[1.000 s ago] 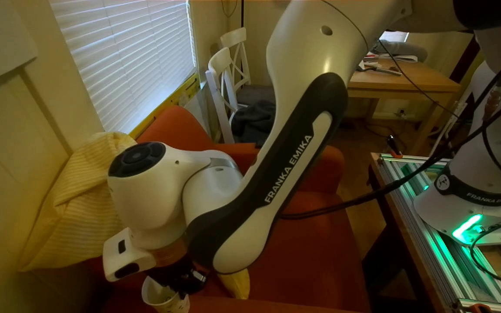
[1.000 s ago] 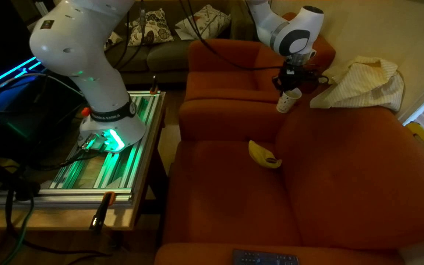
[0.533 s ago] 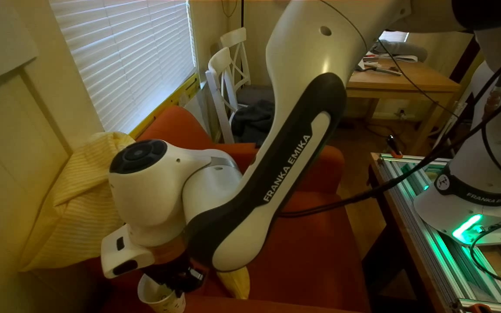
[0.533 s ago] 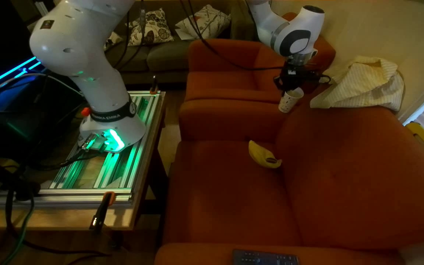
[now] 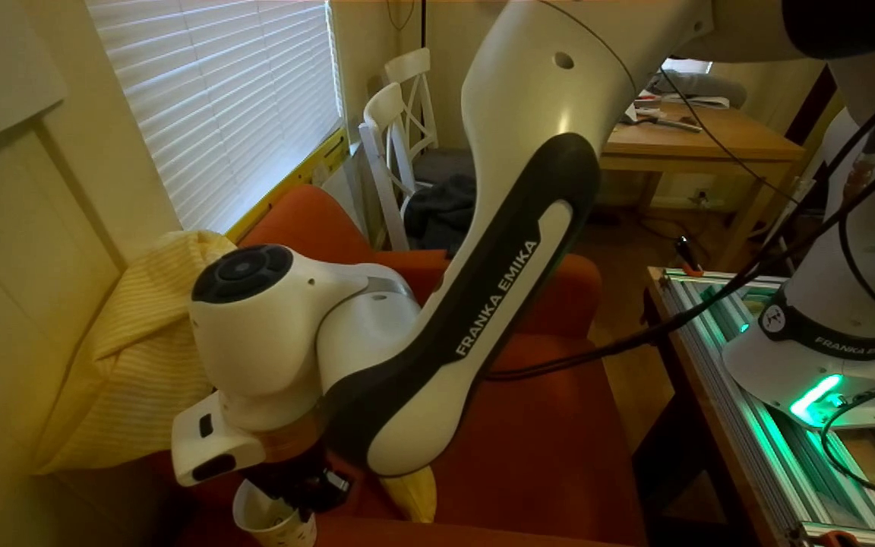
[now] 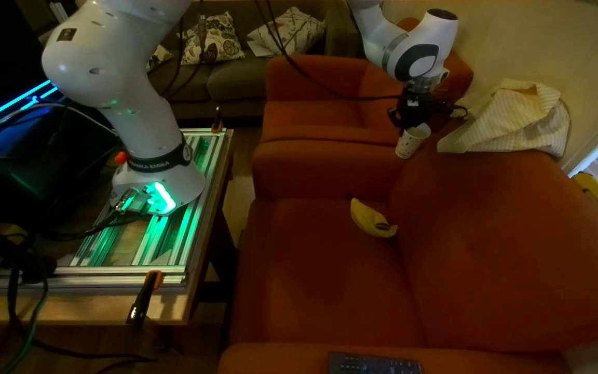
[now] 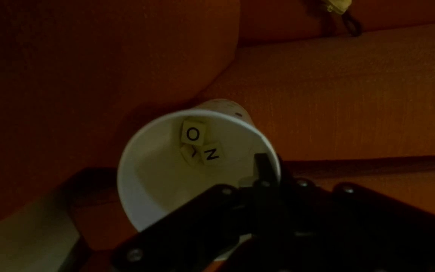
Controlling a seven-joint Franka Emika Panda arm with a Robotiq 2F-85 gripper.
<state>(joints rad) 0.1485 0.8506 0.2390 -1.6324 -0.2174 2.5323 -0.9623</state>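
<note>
slightly tilted cup point(image 6: 409, 145), mouth up, long axis leaning toward cloth point(image 6: 514, 117)

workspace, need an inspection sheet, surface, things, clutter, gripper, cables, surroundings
surface: orange sofa, upholstered
things: cup, tilted; three letter tiles inside, O and N readable, third partly hidden; whether the cup touches the sofa, cannot tell
clutter: yellow item on the seat; remote on the sofa's arm
gripper: shut on the cup's rim
cables: black cable droops in the air toward the gripper
surroundings: striped cloth by the wall; blinds; white chairs
</note>
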